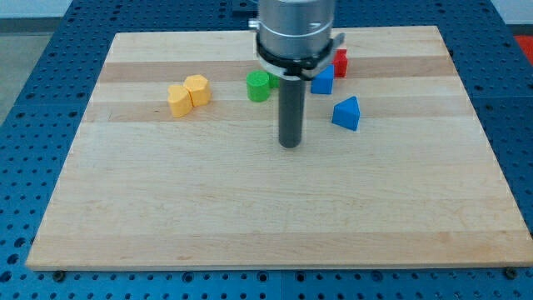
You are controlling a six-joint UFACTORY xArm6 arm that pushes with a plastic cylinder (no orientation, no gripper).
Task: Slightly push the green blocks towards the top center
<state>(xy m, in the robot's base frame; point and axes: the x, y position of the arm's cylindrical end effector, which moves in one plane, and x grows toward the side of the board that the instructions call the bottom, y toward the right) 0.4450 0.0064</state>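
Observation:
A green round block (258, 86) stands near the top middle of the wooden board (250, 217); a second green bit just right of it is mostly hidden behind my rod. My tip (290, 145) moves close to the board below and to the right of the green block, apart from it. A blue block (323, 80) and a red block (340, 62) sit right of the rod near the top. A blue triangular block (346, 113) lies to the right of my tip.
Two yellow blocks (188, 94) touch each other at the upper left. The board lies on a blue perforated table (33, 75). The arm's silver body (296, 25) hangs over the top middle.

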